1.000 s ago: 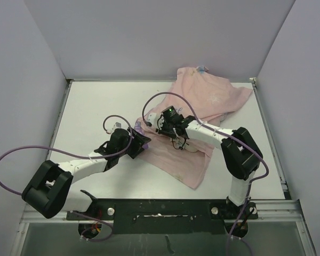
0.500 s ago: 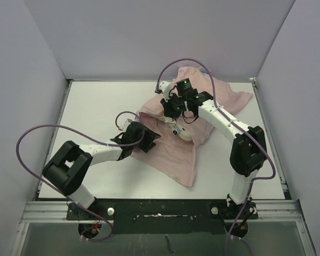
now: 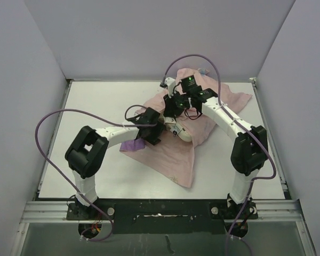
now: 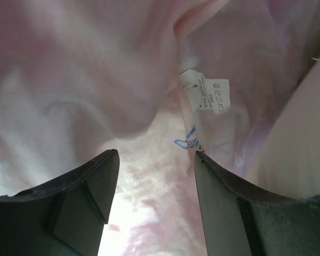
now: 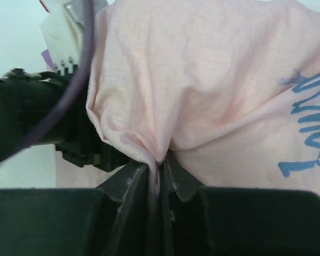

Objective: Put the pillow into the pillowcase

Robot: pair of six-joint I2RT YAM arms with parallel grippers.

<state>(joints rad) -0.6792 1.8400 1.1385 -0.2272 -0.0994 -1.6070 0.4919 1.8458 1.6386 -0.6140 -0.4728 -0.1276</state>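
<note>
Writing: a white sewn tag carries print too small to be read; blue scrawl is seen on pale pink cloth.
Surface: a white bench, enclosed by pale grey walls.
Pillowcase: spread crumpled mid-bench, pink reverse up.
Pillow: mostly covered by it, between the arms.
Left gripper: fingers spread, close over the cloth.
Right gripper: pressed together on a fold of the case.
Cables: purple, looped over the arms.
</note>
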